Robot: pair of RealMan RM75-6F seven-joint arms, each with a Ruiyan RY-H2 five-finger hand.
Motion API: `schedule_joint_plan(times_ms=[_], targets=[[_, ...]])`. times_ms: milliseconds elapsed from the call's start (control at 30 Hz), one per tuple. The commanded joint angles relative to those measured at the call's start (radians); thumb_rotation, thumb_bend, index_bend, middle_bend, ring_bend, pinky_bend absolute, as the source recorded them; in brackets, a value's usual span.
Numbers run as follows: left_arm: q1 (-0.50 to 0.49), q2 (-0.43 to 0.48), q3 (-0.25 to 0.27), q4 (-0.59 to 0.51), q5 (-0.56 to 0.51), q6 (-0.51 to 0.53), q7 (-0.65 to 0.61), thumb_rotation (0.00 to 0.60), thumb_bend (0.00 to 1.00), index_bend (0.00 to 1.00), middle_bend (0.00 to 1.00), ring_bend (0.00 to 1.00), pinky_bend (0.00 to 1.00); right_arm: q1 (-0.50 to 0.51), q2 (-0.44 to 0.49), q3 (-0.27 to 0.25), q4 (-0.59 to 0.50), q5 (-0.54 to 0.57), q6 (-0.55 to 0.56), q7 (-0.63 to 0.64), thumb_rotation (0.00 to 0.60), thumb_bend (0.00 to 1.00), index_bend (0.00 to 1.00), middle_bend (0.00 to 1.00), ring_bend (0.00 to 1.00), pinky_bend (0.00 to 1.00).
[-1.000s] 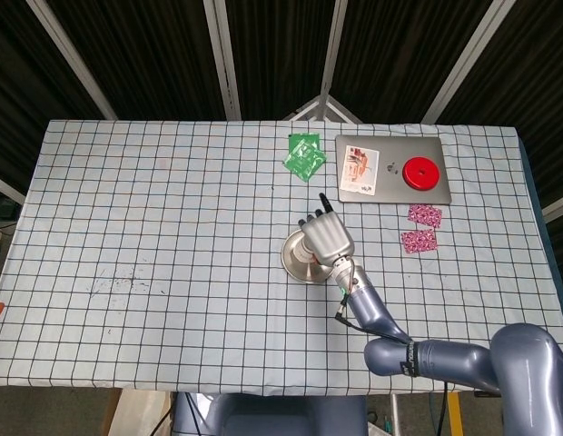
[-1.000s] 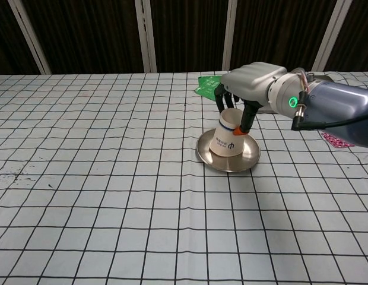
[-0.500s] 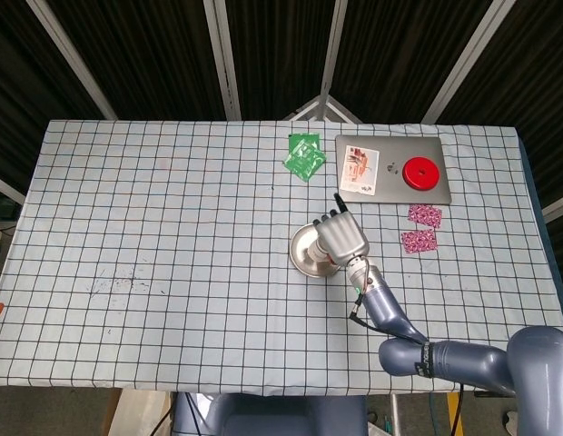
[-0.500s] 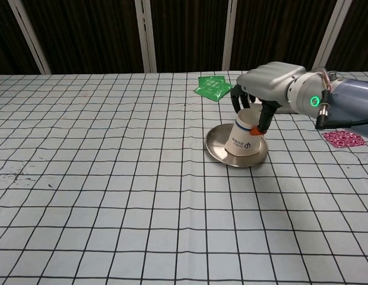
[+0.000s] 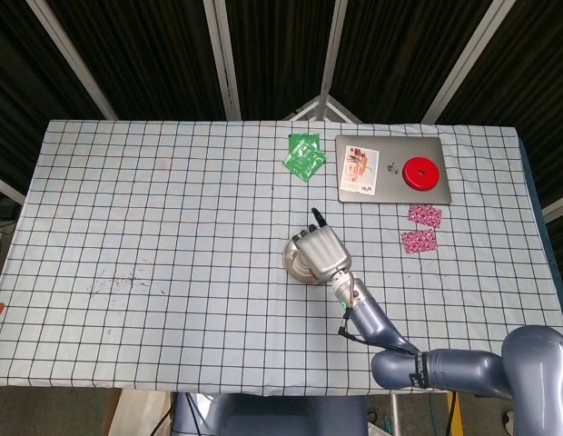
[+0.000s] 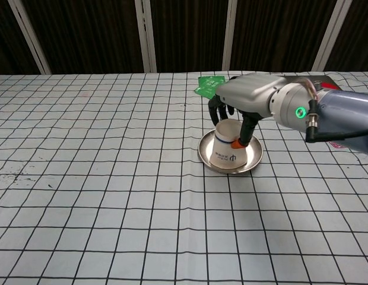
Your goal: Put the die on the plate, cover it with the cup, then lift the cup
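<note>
A white paper cup (image 6: 226,151) stands mouth down, leaning a little, on the round metal plate (image 6: 253,163) near the table's middle. My right hand (image 6: 248,98) reaches over it from the right and grips its upper part, fingers wrapped around both sides. From the head view, the right hand (image 5: 322,252) covers the cup, and only the left rim of the plate (image 5: 292,262) shows. The die is hidden; no view shows it. Of my left hand only an orange fingertip shows, at the head view's left edge.
Green packets (image 5: 303,154) lie behind the plate. At the back right a grey board (image 5: 395,150) carries a picture card (image 5: 360,170) and a red disc (image 5: 421,172). Two pink packets (image 5: 421,228) lie to the right of the plate.
The right hand, still holding the cup, drifted right half a second ago and has come back left. The plate slid along with it. The cup stays down on the plate.
</note>
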Motion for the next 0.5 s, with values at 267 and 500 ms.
schedule_joint_plan(times_ms=[267,500], targets=[[0.003,0.005,-0.004,0.009,-0.009,-0.001,-0.016,0.6,0.29,0.25,0.0,0.0,0.0,0.047,-0.091,0.064,0.111,0.04,-0.043,0.049,0.6,0.42,0.57,0.59,0.35,0.0],[0.0,0.002,-0.006,0.011,-0.014,-0.007,-0.011,0.6,0.29,0.25,0.0,0.0,0.0,0.045,-0.11,0.072,0.201,0.01,-0.054,0.105,0.6,0.42,0.57,0.59,0.35,0.0]])
